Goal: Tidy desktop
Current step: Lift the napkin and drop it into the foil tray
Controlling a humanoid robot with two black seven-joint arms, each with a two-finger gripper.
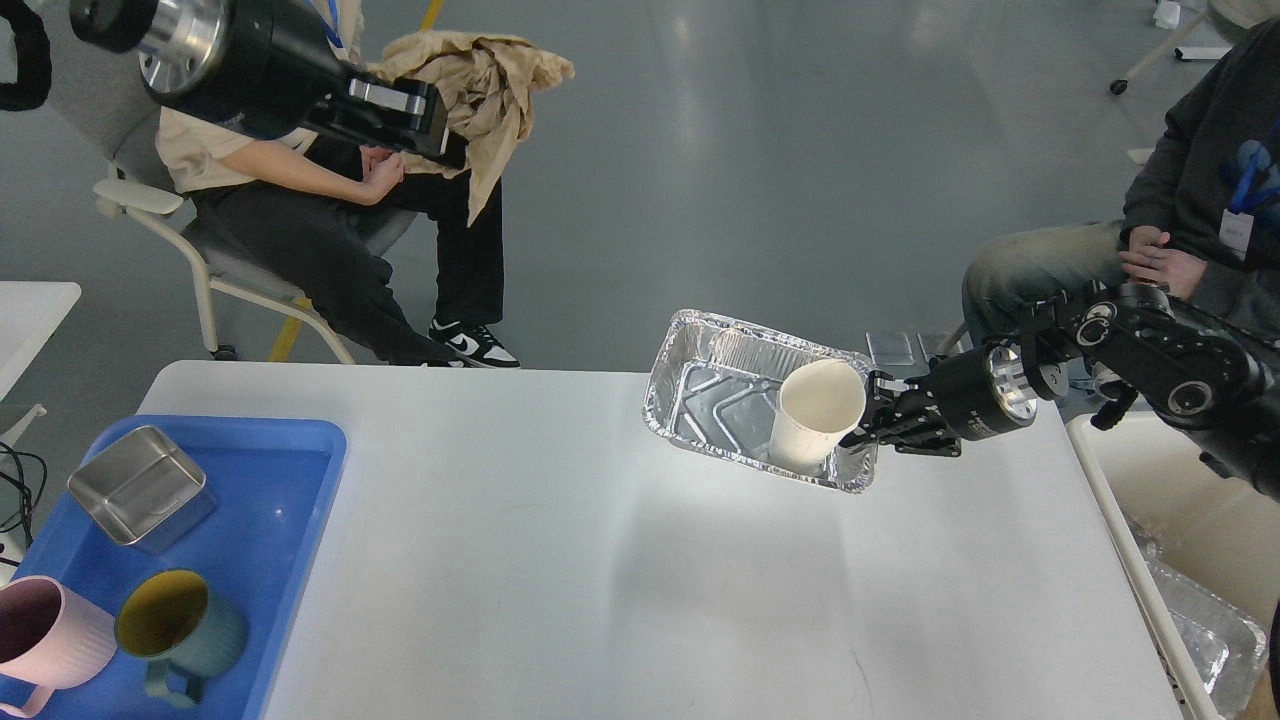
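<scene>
The white tabletop (620, 580) fills the lower middle of the head view, wide and mostly bare, with a blue plastic tray (280, 470) resting on its left end. In the tray lie a small steel box (140, 487), a pink mug (45, 635) and a dark green mug (178, 630) with a yellow inside, the two mugs just beside each other at the near end. The left claw (445, 125) is raised high at the upper left of the view, well above the tabletop, its fingers clamped on a crumpled brown paper (485, 80) that hangs from it in front of a seated person in a beige top (220, 140). The right claw (868, 425) reaches in from the right at the far edge of the tabletop and is clamped on the right rim of a foil tray (715, 385), which is tilted and held up off the surface. A white paper cup (815, 420) sits inside that foil tray at its right end, leaning, close to the claw's fingers. Further right, beside the tabletop, stands a pale bin (1180, 520) with more foil trays (1215, 630) in it, and a second seated person (1190, 200) is at the right edge.
</scene>
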